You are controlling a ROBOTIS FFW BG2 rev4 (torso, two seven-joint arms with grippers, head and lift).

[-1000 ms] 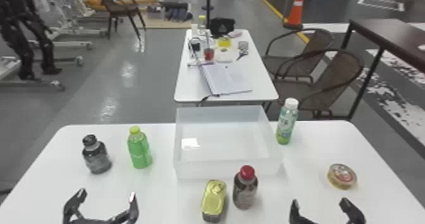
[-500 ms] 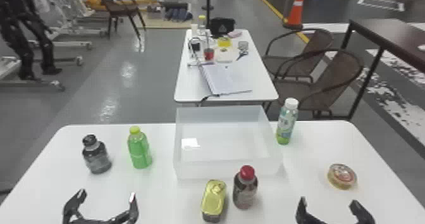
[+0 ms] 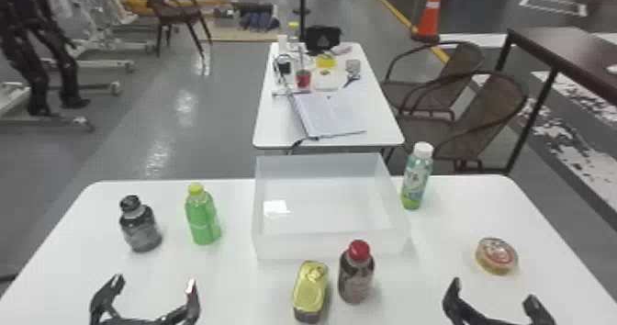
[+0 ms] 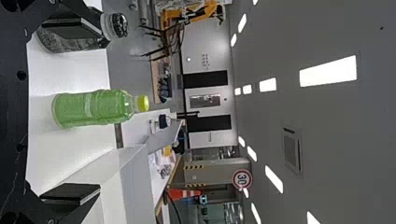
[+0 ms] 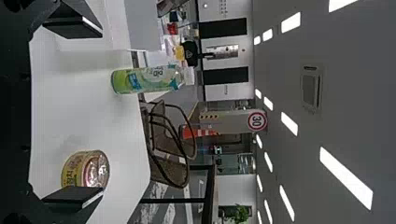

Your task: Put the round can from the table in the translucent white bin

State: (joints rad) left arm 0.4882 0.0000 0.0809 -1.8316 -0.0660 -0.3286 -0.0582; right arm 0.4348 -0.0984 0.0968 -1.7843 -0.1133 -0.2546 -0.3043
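Left gripper (image 3: 155, 282), nearer the camera than the translucent white bin (image 3: 321, 246) and left of it: black; angular, elbowed fingers (image 4: 70, 28); flat, straight-edged blocks at the ends; a pale, red-tinged patch on the finger nearer the bin. Housing (image 4: 11, 112): black, dark round recesses, small pale screw heads, thin light scuff.

Right gripper (image 3: 494, 291), nearer the camera than the bin, to its right: black; matching block-ended fingers (image 5: 74, 27), thin pale edges.

Shiny grey floor (image 3: 215, 122), loads of ceiling lights (image 4: 329, 71)

So in the head view there's a white table (image 3: 381, 133) top centre, two brown chairs (image 3: 496, 103) just right of it, a dark table (image 3: 564, 48) upper right, plus an orange cone (image 3: 429, 19) by a yellow line (image 3: 390, 5). Wrist views catch a pale wall (image 4: 194, 42) and grey ceiling (image 4: 327, 28).
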